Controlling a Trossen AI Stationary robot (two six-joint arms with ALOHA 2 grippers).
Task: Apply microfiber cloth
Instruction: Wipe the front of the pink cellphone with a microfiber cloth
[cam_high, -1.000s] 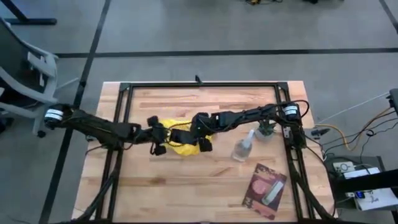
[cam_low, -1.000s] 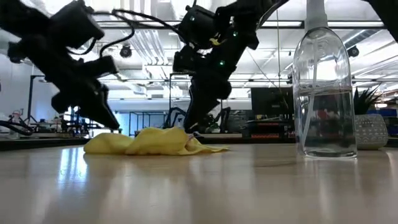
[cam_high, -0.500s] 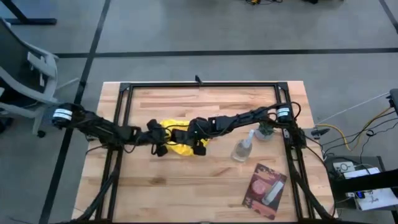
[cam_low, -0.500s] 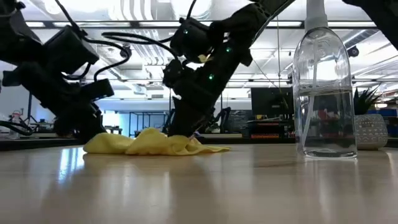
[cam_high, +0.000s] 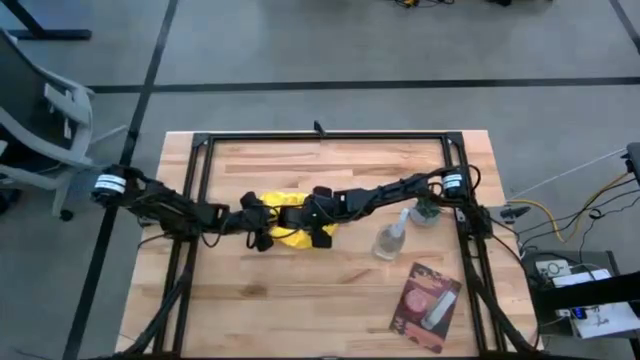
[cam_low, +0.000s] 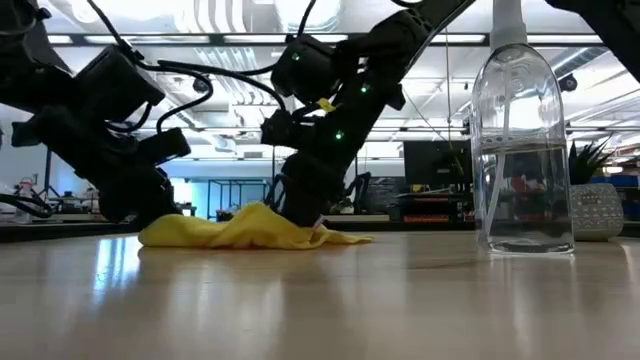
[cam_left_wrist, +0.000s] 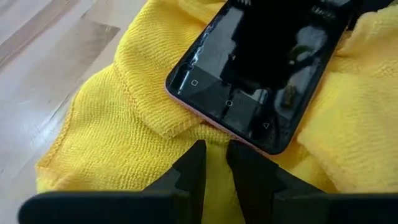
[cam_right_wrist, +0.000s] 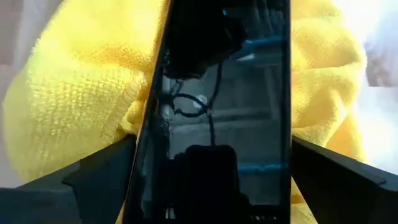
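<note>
The yellow microfiber cloth (cam_high: 278, 201) lies crumpled on the table's middle (cam_low: 240, 232). A black-screened phone (cam_left_wrist: 249, 81) lies screen up on it. My left gripper (cam_high: 263, 232) is down at the cloth's left part (cam_low: 150, 205), its fingers (cam_left_wrist: 216, 155) almost together just short of the phone's end. My right gripper (cam_high: 315, 228) comes from the right and stands over the phone (cam_right_wrist: 224, 106), one finger on each long side (cam_right_wrist: 214, 146). My left gripper has its near-shut fingertips (cam_left_wrist: 194, 163) on the cloth just short of the phone's end (cam_left_wrist: 214, 138), slanting down from the table's left. Yellow fabric shows in the narrow gap. One layer or a fold, I cannot tell. The cloth stays on the table. My right gripper has the phone's two long edges (cam_right_wrist: 287, 124) between its two fingers (cam_right_wrist: 329, 177), coming slanting down from the table's right, the fingers across the phone. The phone rests on the cloth, screen up.
A clear spray bottle (cam_high: 392, 238) stands right of the cloth and looms large in the low view (cam_low: 520, 150). A small potted plant (cam_high: 428, 208) is beyond it. A pink-and-dark packet (cam_high: 428, 305) lies near the front right. Black frame rails (cam_high: 200, 190) border the table.
Both grippers have come down onto the cloth. My right gripper has gone toward the table's left and lower; my left gripper has gone slightly toward the right and down. The cloth has bunched a little higher in its middle.
</note>
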